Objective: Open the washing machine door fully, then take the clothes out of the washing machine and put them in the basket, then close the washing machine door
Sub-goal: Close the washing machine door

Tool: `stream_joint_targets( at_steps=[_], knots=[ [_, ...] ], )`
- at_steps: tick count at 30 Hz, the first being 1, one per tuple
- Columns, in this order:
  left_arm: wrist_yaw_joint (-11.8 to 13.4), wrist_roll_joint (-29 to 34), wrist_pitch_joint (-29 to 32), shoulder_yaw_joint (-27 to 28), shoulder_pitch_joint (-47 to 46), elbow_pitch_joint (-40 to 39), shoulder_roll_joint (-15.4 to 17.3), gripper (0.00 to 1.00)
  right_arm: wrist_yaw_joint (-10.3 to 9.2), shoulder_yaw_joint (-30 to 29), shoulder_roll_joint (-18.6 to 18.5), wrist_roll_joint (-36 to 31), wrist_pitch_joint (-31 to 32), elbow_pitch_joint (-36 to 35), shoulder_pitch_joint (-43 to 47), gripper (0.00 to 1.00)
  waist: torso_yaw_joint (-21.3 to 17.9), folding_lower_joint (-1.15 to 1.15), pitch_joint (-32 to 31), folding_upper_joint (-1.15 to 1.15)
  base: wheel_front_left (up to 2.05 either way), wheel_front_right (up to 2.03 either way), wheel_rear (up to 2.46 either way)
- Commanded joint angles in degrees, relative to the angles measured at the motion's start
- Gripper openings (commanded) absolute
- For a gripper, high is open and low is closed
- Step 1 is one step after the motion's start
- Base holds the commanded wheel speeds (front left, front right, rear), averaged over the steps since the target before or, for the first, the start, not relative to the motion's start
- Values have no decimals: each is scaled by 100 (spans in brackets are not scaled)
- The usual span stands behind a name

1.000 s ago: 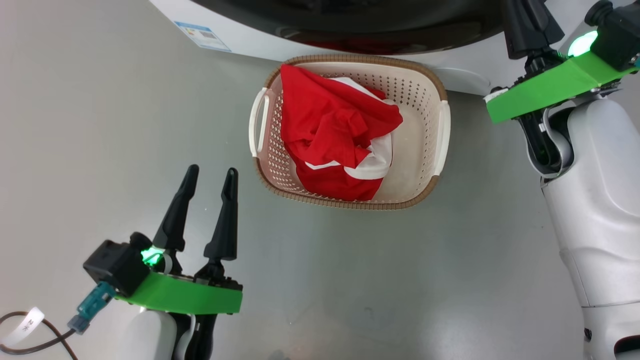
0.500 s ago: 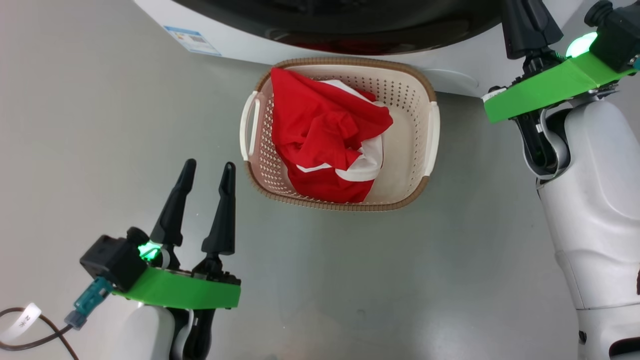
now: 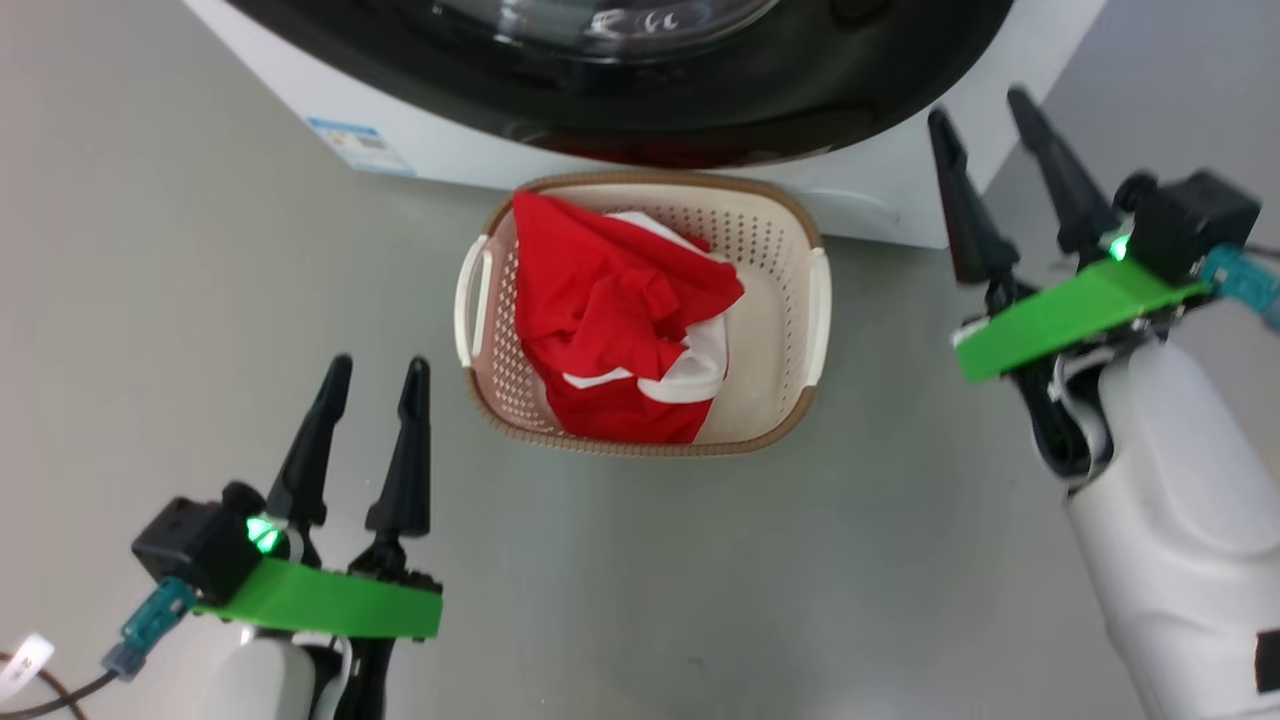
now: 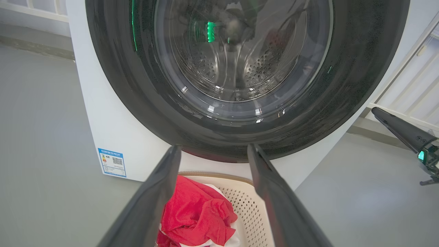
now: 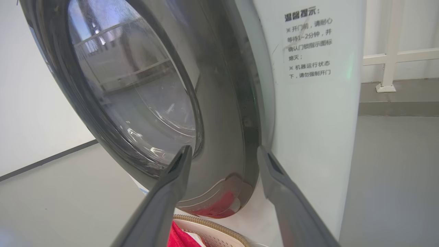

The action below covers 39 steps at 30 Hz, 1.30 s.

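Observation:
The washing machine (image 3: 420, 150) stands at the top of the head view, and its door (image 3: 880, 70), a black ring around clear glass, lies flat against its front. Through the door glass (image 4: 236, 58) in the left wrist view I see the steel drum. The cream basket (image 3: 800, 330) sits on the floor just below the door, with the red and white clothes (image 3: 600, 330) piled in it. My left gripper (image 3: 378, 362) is open at the lower left, short of the basket. My right gripper (image 3: 975, 105) is open to the basket's right, near the machine's right corner, holding nothing.
Grey floor (image 3: 700, 560) spreads around the basket. A blue label (image 3: 345, 145) sits on the machine's lower left front, and printed text (image 5: 307, 44) on its right front. A white railing (image 5: 387, 51) stands behind the machine on the right.
My right gripper has opened and drawn back from the door's edge, so both its fingers now show. The head camera has shifted, so the basket sits lower left in the picture.

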Motion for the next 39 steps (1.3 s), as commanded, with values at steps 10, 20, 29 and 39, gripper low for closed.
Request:
stream_joint_targets(
  at_steps=[10, 20, 29, 39],
  knots=[
    [-17, -83, -52, 357, 388, 190, 474, 100, -14, 430, -25, 21, -27, -110, 975, 100, -595, 0, -686, 0, 0, 0, 0],
    [-17, 8, -52, 612, 619, 357, 587, 100, -14, 446, -160, 91, -27, -250, 1590, 100, -1003, 0, -1110, 0, 0, 0, 0],
    [-17, 75, -52, 792, 881, 481, 712, 100, -14, 290, -130, 147, -27, -373, 2100, 100, -1394, 0, -1449, 0, 0, 0, 0],
    [-17, 211, -52, 1107, 1318, 421, 752, 100, -14, 138, -123, 169, -27, -434, 2695, 100, -1785, 0, -1879, 0, 0, 0, 0]
  ],
)
